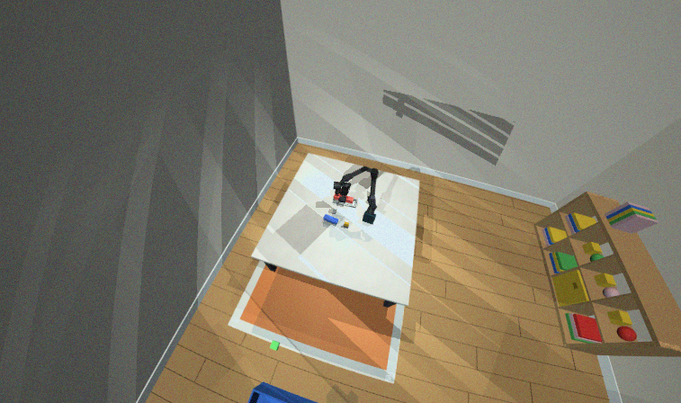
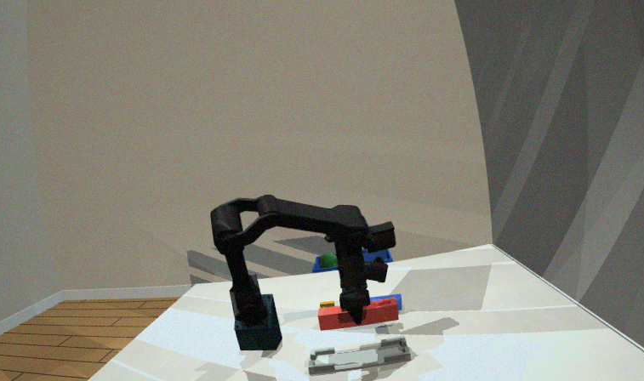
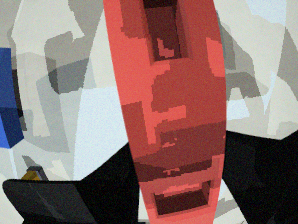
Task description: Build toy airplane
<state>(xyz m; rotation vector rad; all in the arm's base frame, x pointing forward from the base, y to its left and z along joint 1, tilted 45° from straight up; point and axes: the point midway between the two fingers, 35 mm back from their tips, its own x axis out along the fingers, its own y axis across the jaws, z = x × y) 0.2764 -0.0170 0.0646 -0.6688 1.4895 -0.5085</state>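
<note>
The red fuselage is held level in the air with both sockets facing up and empty. My gripper is shut on it, one finger on each side. The grey jig sits on the table with its cradle empty, lower than the fuselage. In the exterior view a gap shows between them. The blue wing and the small yellow tail fin are apart from the fuselage, beyond it in the exterior view.
The arm's dark base stands on the white table, to the left of the jig in the exterior view. A blue bin with a green ball shows beyond the table's far edge.
</note>
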